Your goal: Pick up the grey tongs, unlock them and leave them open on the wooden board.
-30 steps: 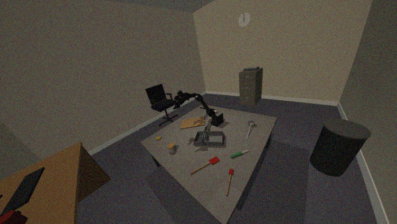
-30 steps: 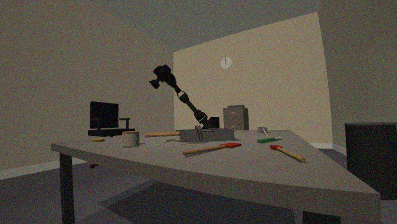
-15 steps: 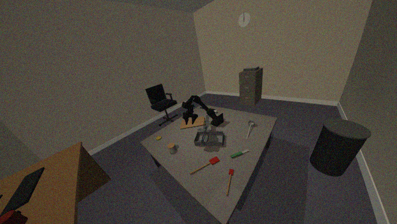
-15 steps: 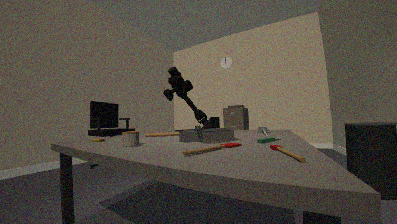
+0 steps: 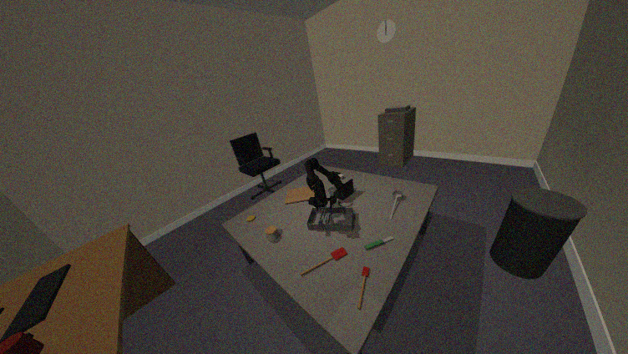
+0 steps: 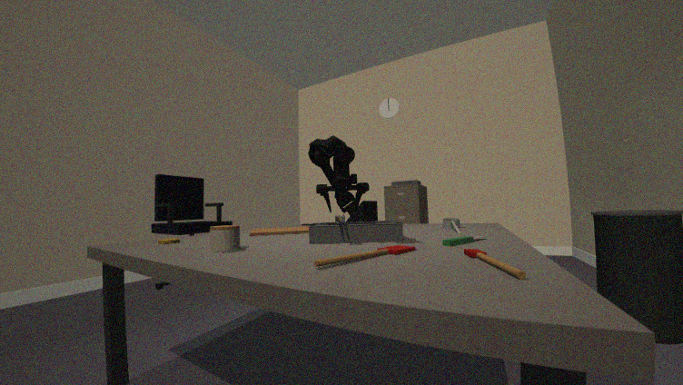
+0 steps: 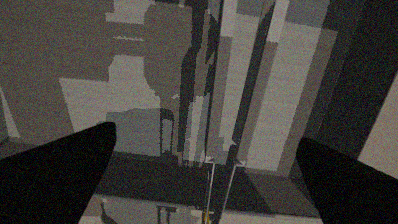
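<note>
Exterior view, near to far: red-headed tool with wooden handle; grey metal roasting tin, slim grey tongs across it; black gripper above, wide open, nothing held; flat wooden board beyond, off to side. Wrist view: we judge tongs' long axis runs between fingertips, crosswise to closing direction; lowering straight should suit us.

Tongs seemingly across tin.

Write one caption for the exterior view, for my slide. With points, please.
Open gripper (image 6: 338, 210) above the roasting tin (image 6: 378, 232), two red-headed tools in front.
</note>
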`<state>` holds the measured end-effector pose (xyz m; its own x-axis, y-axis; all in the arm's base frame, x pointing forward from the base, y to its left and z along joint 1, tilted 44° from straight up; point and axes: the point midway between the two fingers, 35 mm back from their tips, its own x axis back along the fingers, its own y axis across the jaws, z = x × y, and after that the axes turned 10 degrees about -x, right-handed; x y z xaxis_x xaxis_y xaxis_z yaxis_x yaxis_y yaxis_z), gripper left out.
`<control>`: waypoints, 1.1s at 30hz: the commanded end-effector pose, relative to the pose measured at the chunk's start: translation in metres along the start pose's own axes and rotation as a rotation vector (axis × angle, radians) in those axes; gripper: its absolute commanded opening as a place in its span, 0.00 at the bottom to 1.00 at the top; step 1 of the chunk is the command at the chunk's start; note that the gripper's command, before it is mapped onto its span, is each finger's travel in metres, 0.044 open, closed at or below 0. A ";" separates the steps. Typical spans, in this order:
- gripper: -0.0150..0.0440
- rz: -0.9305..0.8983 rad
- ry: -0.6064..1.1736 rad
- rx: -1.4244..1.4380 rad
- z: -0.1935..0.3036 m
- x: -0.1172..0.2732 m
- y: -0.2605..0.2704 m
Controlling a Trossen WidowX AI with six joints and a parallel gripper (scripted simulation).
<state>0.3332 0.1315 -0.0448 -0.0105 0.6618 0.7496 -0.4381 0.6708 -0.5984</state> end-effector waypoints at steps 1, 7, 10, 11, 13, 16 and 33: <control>1.00 0.023 0.031 0.015 0.002 -0.003 0.001; 1.00 0.023 0.031 0.015 0.000 -0.003 -0.007; 1.00 0.023 0.031 0.015 0.000 -0.003 -0.007; 1.00 0.023 0.031 0.015 0.000 -0.003 -0.007; 1.00 0.023 0.031 0.015 0.000 -0.004 -0.007; 1.00 0.023 0.030 0.015 -0.001 -0.008 -0.007; 1.00 0.024 0.030 0.015 -0.001 -0.036 -0.008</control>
<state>0.3400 0.1104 -0.0612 -0.0016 0.6805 0.7327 -0.4422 0.6567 -0.6109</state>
